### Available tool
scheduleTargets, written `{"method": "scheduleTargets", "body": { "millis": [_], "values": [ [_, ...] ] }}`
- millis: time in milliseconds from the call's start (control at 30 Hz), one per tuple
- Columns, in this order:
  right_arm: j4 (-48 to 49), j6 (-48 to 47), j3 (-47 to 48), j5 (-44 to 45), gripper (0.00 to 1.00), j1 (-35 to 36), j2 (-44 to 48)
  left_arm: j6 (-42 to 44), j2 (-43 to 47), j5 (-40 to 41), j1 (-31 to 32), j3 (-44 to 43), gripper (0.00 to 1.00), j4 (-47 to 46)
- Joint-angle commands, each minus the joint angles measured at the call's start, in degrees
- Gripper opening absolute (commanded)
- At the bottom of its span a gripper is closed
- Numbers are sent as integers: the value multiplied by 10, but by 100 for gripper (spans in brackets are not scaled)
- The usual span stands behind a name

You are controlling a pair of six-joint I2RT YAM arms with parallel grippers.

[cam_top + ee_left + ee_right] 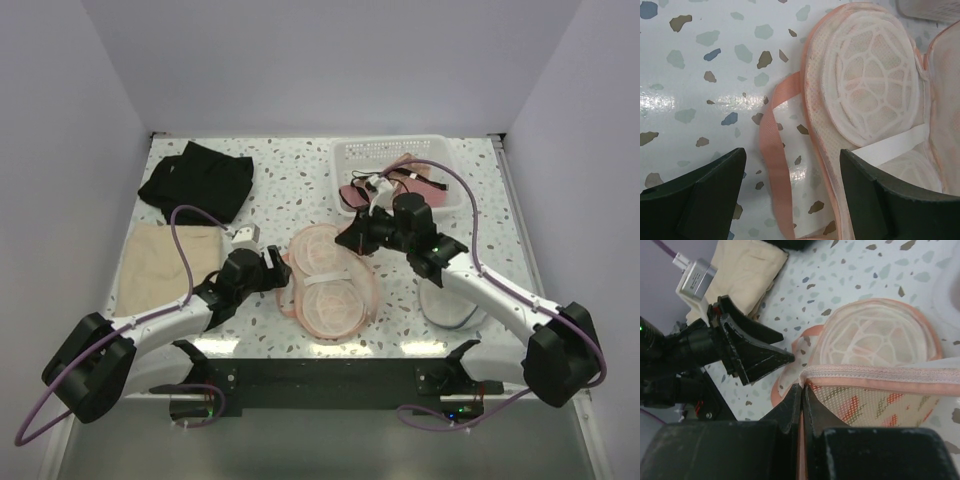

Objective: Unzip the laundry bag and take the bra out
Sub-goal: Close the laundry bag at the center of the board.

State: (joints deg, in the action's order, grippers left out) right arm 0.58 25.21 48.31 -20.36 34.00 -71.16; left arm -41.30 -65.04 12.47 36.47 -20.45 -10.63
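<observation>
Right fingers [790, 412] are clamped on the laundry bag [330, 300] at its pink seam, which runs straight away from them — left fingers [715, 192], spread wide, hover just beside its left edge.

The laundry bag [325, 280] lies at the middle of the surface [290, 190]. A folded cloth [165, 265] lies to its left, with another garment [197, 180] behind that. A basket [347, 160] holding clothing sits behind the bag, to the right.
</observation>
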Motion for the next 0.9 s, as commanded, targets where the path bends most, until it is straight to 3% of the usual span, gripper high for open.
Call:
{"method": "scheduleTargets", "body": {
  "millis": [0,467,867],
  "values": [
    [43,-22,13,-42,0,33,-18,10,7,22,2,-20,81,-13],
    [143,0,-8,-34,0,99,-174,0,109,123,3,-15,82,92],
    [261,62,12,-29,0,121,-289,-5,147,135,2,-5,83,129]
  ]
}}
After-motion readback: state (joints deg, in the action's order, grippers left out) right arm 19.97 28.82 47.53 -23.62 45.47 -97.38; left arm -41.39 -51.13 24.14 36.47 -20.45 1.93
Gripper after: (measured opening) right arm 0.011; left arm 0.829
